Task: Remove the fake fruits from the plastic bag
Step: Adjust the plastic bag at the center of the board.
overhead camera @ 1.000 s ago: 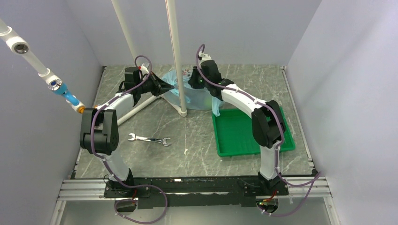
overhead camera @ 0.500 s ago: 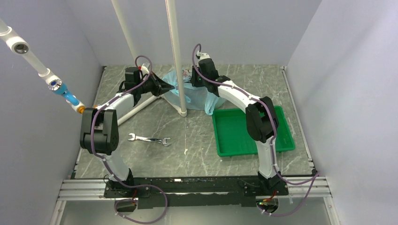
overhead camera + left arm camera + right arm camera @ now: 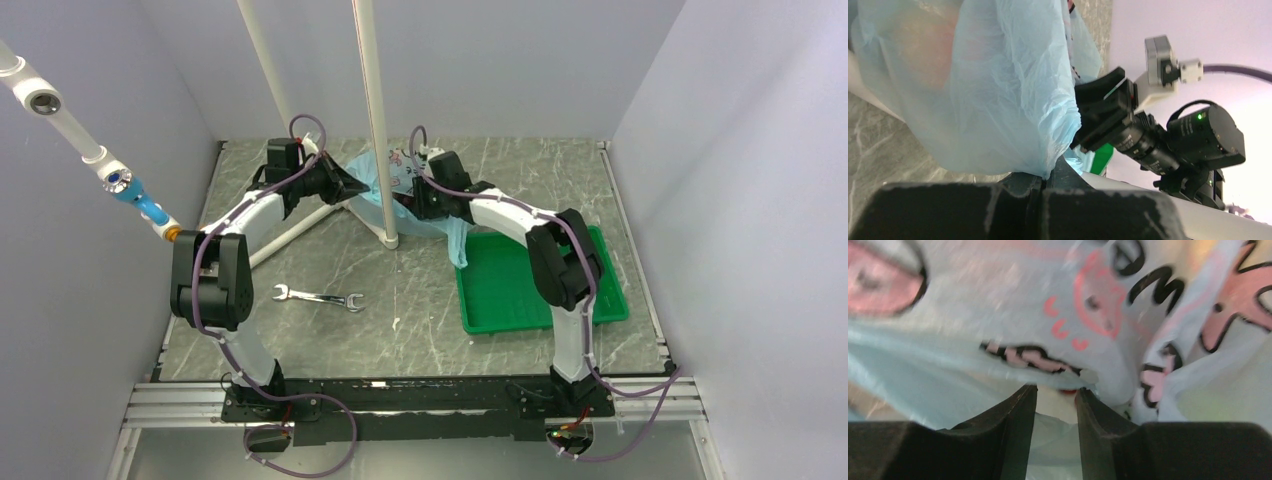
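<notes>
The plastic bag (image 3: 398,168) sits at the far middle of the desk (image 3: 420,300), bunched between the two arms, with a white pole (image 3: 378,120) crossing in front of it in the top view and hiding part of it. One pale-blue tail of the bag hangs down to the far left corner of the green tray (image 3: 520,290).

The left pincer (image 3: 1042,181) is closed, and a fold of the bag's film is nipped in the seam between its fingers; the bag balloons upward from there.

The right pincer (image 3: 1057,396) is pressed close against the printed side of the bag, its fingers a narrow gap apart. Pale film fills the gap, but it is unclear whether any of it is gripped. That view is blurred, so the black and pink print cannot be read.

Of the fake fruits (image 3: 923,50) only an orange-pink glow shows through the film in the left wrist view, and some dark red, yellow and green in the right one; which fruits they are, and how many are inside, cannot be told.

A wrench (image 3: 318,297) lies well apart on the near left of the desk
</notes>
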